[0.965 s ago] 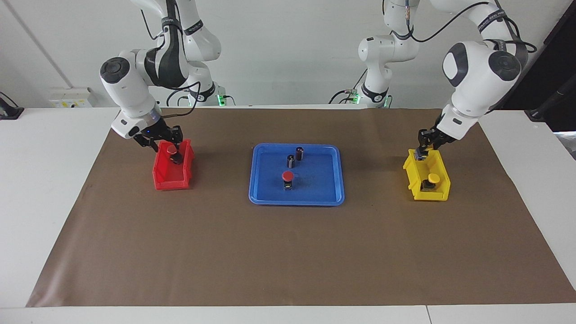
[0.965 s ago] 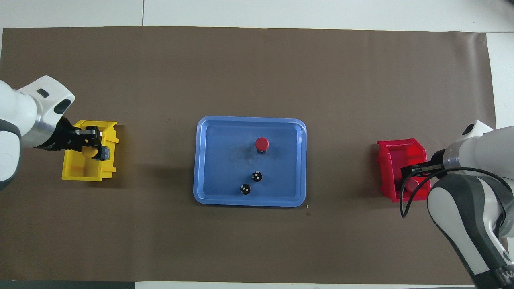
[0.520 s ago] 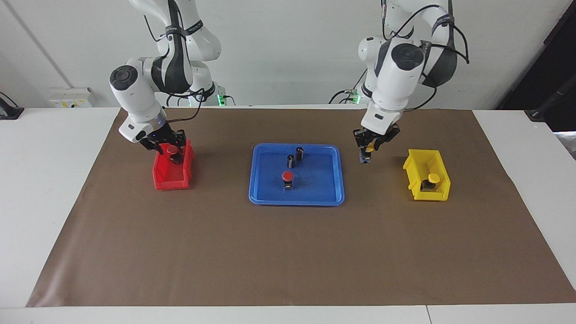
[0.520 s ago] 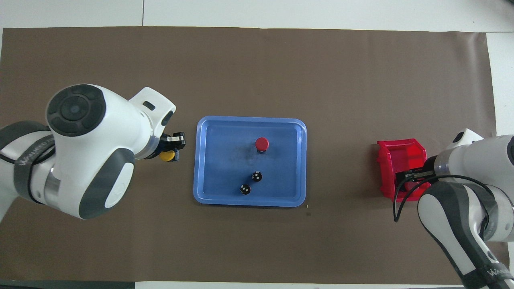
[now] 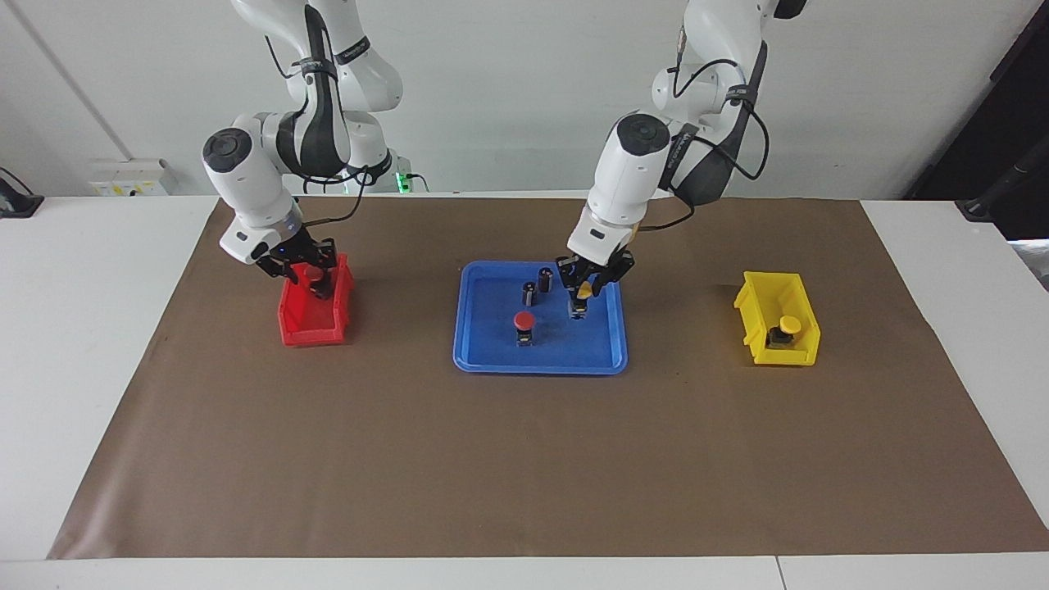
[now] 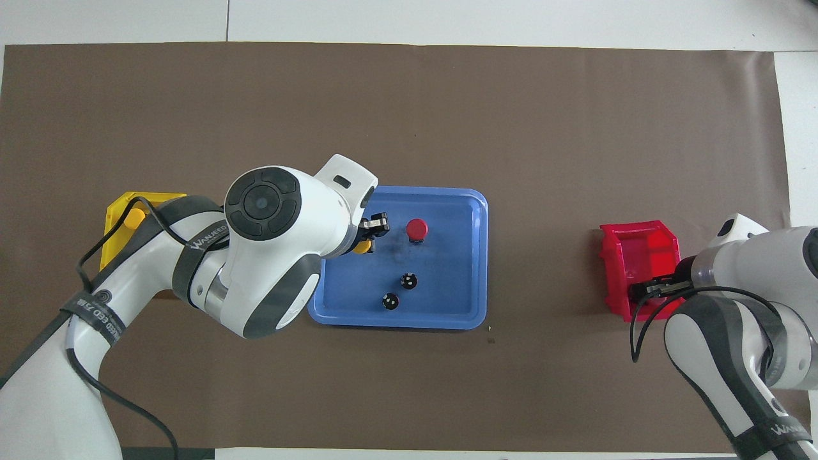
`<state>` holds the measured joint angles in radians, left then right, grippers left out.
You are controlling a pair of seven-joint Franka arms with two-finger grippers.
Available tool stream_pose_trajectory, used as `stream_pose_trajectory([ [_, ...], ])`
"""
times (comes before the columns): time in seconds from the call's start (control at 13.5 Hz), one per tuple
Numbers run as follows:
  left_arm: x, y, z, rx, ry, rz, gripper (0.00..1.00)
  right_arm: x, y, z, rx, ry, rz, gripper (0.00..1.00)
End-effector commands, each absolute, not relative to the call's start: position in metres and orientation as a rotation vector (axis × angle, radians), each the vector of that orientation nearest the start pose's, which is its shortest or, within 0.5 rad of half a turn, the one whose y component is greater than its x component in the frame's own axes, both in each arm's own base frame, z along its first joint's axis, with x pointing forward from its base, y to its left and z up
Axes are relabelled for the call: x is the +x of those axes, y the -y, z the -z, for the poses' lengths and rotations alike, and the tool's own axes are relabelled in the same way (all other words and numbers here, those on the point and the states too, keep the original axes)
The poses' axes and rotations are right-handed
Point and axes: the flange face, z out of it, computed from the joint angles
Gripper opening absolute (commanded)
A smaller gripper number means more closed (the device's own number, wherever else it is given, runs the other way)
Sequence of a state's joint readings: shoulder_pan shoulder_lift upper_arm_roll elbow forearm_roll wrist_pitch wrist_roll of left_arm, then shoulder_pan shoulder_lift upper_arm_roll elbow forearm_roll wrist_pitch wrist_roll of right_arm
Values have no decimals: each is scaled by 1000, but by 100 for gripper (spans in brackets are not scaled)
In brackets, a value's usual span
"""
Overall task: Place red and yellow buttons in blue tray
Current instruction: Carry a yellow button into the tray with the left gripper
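Note:
The blue tray (image 5: 541,367) lies mid-table; it also shows in the overhead view (image 6: 396,322). A red button (image 5: 524,320) (image 6: 416,227) stands in it. My left gripper (image 5: 580,300) (image 6: 370,235) is shut on a yellow button (image 5: 584,289) (image 6: 362,247) and holds it low over the tray, at the end toward the left arm. A second yellow button (image 5: 788,325) (image 6: 133,217) sits in the yellow bin (image 5: 758,315) (image 6: 115,211). My right gripper (image 5: 315,279) (image 6: 644,292) is closing on a red button (image 5: 314,273) at the robot-side end of the red bin (image 5: 311,332) (image 6: 639,246).
Two dark capless cylinders (image 5: 545,279) (image 6: 409,280) stand in the tray, nearer to the robots than the red button. A brown mat (image 5: 524,459) covers the table, with white table edge (image 5: 90,328) around it.
My left gripper lifted a yellow button out of the yellow bin and carried it across to the blue tray. My right gripper stayed at the red bin, shifting only slightly.

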<state>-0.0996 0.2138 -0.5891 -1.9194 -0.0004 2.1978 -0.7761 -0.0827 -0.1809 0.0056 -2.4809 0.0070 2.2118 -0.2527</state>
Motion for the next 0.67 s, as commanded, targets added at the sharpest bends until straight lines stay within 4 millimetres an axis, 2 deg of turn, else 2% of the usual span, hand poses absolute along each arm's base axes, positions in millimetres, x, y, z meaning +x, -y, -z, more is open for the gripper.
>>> stream_pose_trajectory([
  [0.0, 487, 389, -398, -3283, 128, 13, 2, 434, 37, -346, -3100, 311, -119, 63],
  [0.07, 487, 391, -385, -3247, 71, 11, 2, 433, 40, -345, -3099, 308, -121, 62],
  [0.22, 487, 393, -379, -3221, 27, 14, 2, 432, 42, -345, -3098, 315, -121, 60],
  [0.37, 496, 396, -380, -3234, 37, 13, 2, 431, 45, -345, -3095, 332, -125, 55],
  [0.52, 506, 398, -392, -3257, 56, 36, 2, 431, 47, -345, -3095, 327, -125, 50],
  [0.59, 508, 399, -390, -3253, 58, 16, 2, 431, 47, -345, -3095, 325, -125, 48],
])
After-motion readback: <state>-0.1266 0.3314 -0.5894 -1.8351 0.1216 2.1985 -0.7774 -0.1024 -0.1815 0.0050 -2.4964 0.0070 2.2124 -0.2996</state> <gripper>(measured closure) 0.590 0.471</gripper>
